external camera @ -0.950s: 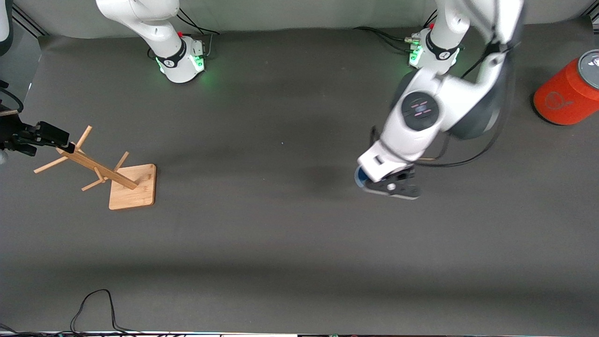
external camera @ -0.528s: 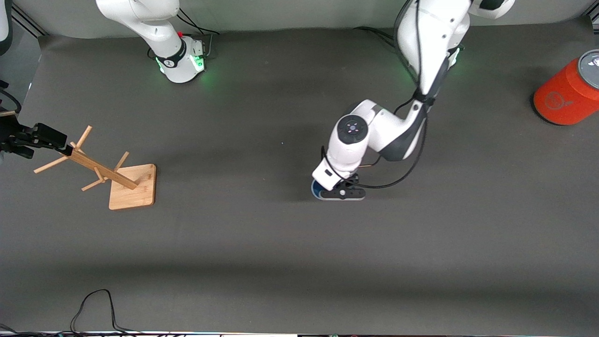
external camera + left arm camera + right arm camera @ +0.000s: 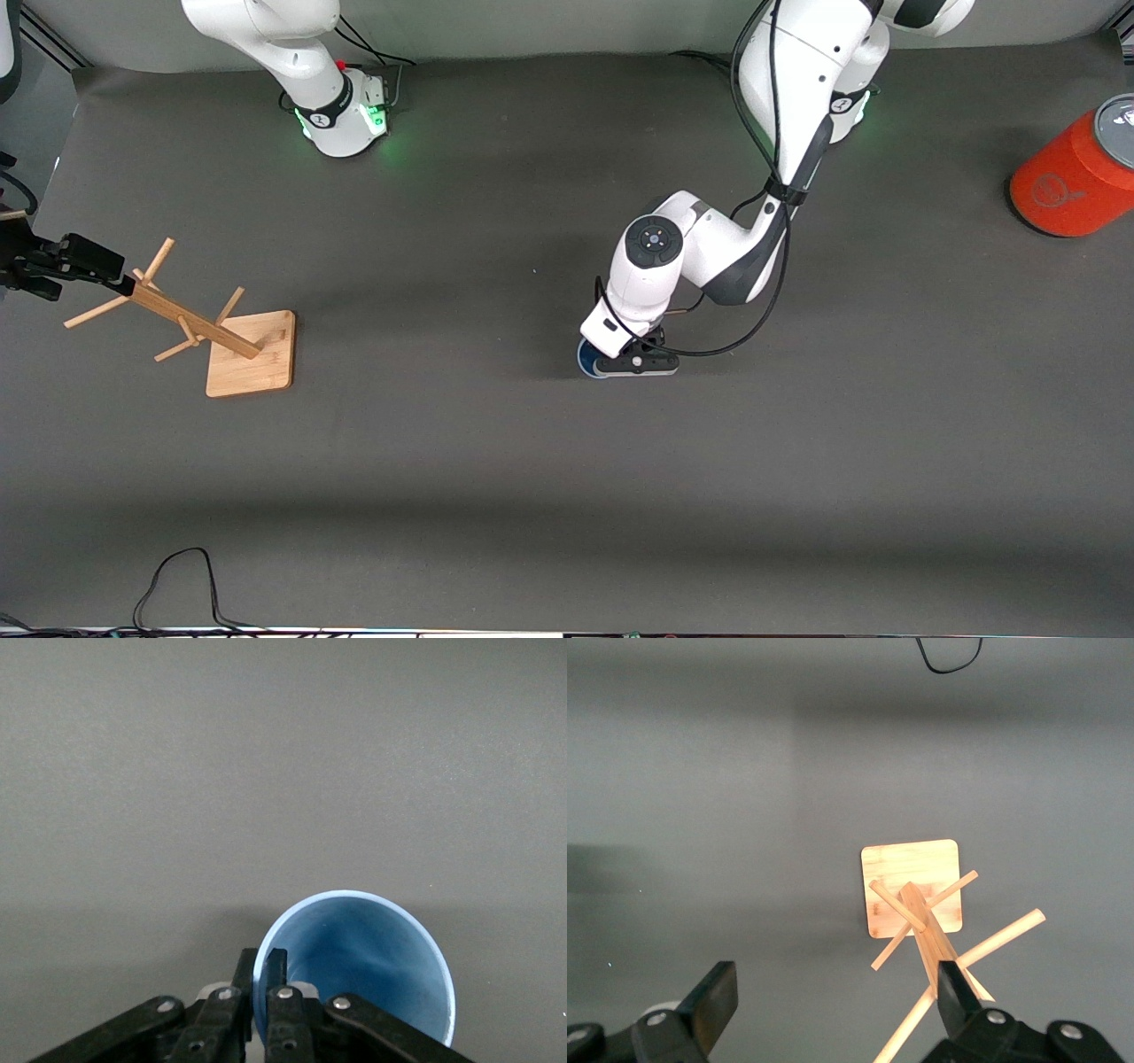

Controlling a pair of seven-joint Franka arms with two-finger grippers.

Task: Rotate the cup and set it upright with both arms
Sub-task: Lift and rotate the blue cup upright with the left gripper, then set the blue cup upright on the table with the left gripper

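Cup rim pinched in left jaws, mostly hidden in front view; right jaws apart.

The surface is bare and wide between the 2 arms. The left gripper with the cup sits in the middle and blocks that spot. The wooden rack stands at the right arm's end. The orange can stands on the left arm's outer side.
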